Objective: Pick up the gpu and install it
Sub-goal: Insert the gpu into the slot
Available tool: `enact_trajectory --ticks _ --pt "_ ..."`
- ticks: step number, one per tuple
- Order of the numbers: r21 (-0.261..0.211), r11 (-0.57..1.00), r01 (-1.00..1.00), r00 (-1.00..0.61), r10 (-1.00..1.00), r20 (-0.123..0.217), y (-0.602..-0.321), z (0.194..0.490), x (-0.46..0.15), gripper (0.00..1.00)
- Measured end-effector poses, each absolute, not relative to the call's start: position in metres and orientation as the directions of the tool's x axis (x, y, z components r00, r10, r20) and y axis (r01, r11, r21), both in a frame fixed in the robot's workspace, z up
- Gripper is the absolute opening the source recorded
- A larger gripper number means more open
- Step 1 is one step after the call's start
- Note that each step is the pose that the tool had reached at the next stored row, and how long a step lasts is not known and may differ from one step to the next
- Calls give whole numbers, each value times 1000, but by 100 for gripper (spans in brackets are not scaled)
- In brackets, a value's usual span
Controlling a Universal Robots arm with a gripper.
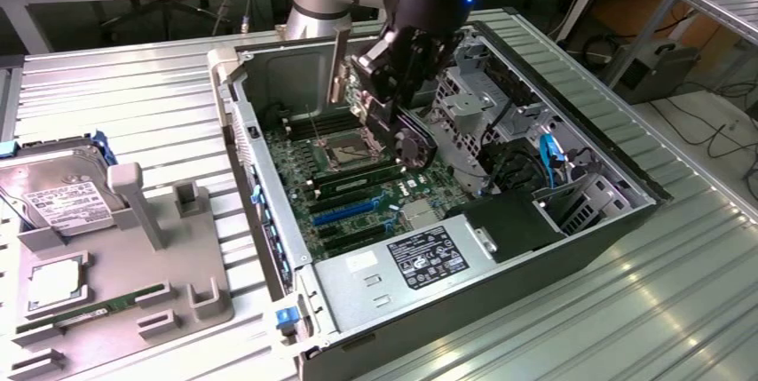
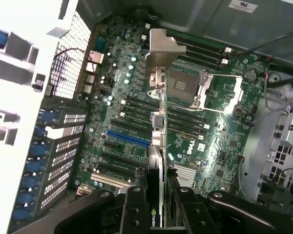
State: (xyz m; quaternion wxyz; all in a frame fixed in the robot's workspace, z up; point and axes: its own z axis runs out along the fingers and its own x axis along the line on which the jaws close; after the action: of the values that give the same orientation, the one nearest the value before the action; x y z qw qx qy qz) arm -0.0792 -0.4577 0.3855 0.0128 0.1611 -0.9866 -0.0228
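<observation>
My gripper (image 1: 385, 101) (image 2: 156, 197) is shut on the gpu (image 1: 411, 146) (image 2: 158, 146), a thin black card that I hold on edge inside the open computer case (image 1: 255, 146). Its silver bracket (image 1: 341, 66) (image 2: 162, 48) stands at the far end, pointing up toward the case's rear wall. The card hangs above the green motherboard (image 1: 355, 190) (image 2: 127, 112), apart from it. In the wrist view it lies crosswise over the row of expansion slots, close to the blue slot (image 2: 129, 138) (image 1: 346, 212) and beside the processor socket (image 2: 185, 87). The black fingers (image 2: 136, 204) clamp the card's two faces.
A grey fixture tray (image 1: 130, 265) at the exterior view's left holds a silver hard drive (image 1: 66, 199), a processor (image 1: 53, 281) and a green memory stick (image 1: 101, 310). Inside the case sit the power supply (image 1: 414, 261), a drive cage (image 1: 474, 97) and blue cables (image 1: 548, 154).
</observation>
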Motion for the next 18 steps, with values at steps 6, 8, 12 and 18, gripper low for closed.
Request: enact_trajectory --ticks 6,8,12,18 --pt "49 892 -450 -892 -452 18 -458 383 -79 26" --pt "49 874 -483 -875 -484 18 -458 382 -79 26" --pt "49 831 -555 -831 -556 18 -458 380 -79 26" --pt "49 732 -680 -732 -681 18 -458 375 -79 26"
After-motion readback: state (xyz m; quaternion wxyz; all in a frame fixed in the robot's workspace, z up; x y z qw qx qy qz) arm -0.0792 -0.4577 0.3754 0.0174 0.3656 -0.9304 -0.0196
